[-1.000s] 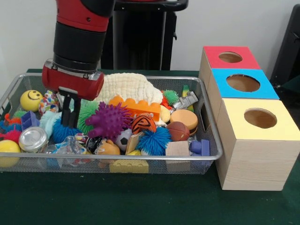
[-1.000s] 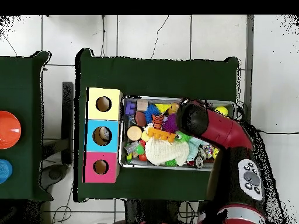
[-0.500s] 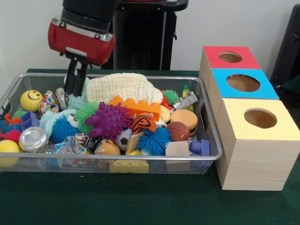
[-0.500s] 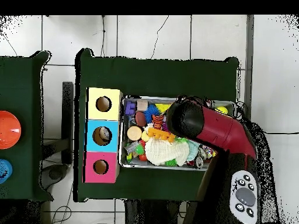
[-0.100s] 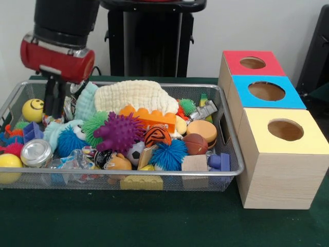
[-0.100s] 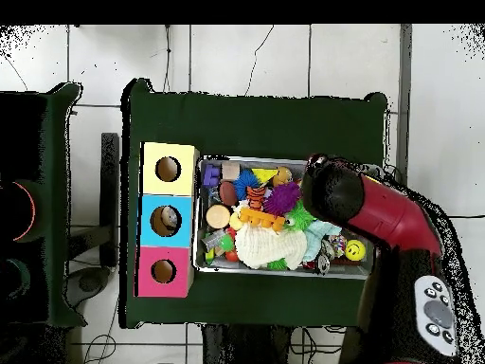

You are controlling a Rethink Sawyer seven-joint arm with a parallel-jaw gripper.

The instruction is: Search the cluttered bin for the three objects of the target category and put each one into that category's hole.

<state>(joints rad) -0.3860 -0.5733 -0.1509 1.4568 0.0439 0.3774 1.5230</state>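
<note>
Pincer hung over the bin's left end; I couldn't tell its opening. I judged a slow, vertical descent safest.

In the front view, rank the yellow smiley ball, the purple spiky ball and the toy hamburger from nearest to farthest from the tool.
From the tool:
1. Yellow smiley ball, just beside it at the bin's end.
2. Purple spiky ball, mid-bin.
3. Toy hamburger, near the boxes' end.
</note>
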